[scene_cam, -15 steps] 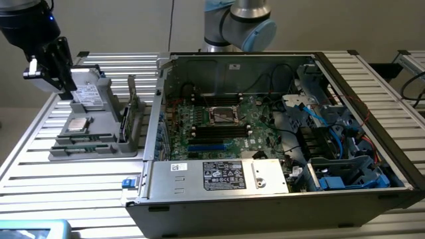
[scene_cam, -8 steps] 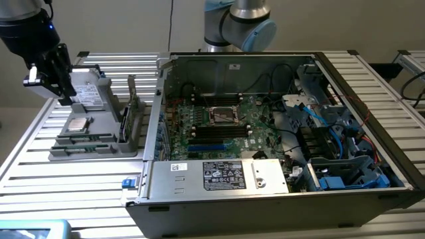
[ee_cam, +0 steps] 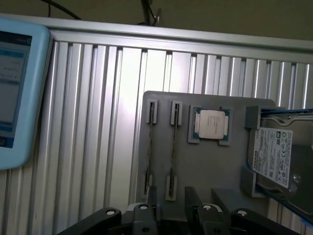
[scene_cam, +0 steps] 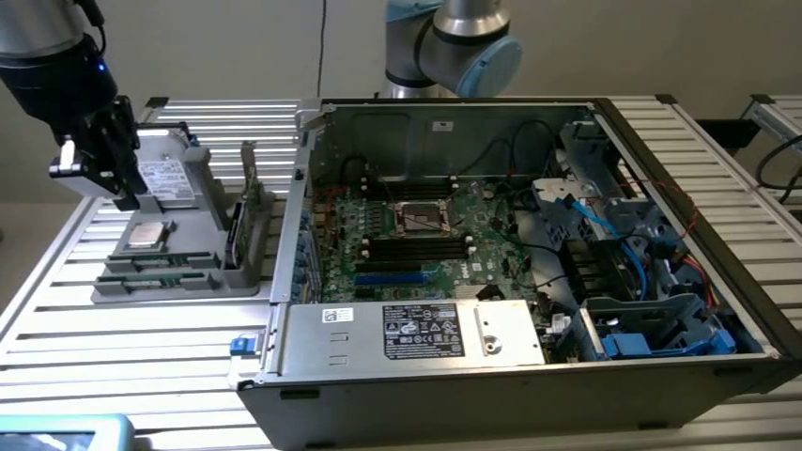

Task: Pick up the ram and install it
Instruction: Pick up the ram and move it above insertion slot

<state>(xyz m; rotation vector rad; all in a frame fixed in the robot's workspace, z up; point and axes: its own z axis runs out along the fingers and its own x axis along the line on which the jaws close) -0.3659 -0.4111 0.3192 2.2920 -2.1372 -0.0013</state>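
Two ram sticks stand on edge in the grey fixture tray (scene_cam: 188, 287), at the exterior view's left. One ram stick (scene_cam: 157, 260) (ee_cam: 172, 147) lies beside the other (scene_cam: 146, 280) (ee_cam: 150, 147). My gripper (scene_cam: 123, 193) (ee_cam: 172, 208) hovers above the tray, over its hard-drive end, apart from the sticks. It is open, and its black fingers (ee_cam: 152, 203) have nothing between them. The open computer case (scene_cam: 501, 376) holds the motherboard (scene_cam: 457, 272) with black slots (scene_cam: 414, 246) near the processor socket.
The tray also carries a silver processor chip (scene_cam: 146, 236) (ee_cam: 212, 124) and a hard drive (scene_cam: 163, 174) (ee_cam: 275, 156). A teal tablet (ee_cam: 14, 88) lies on the slatted aluminium table (scene_cam: 126, 348). Cables and drive cages crowd the case at the exterior view's right.
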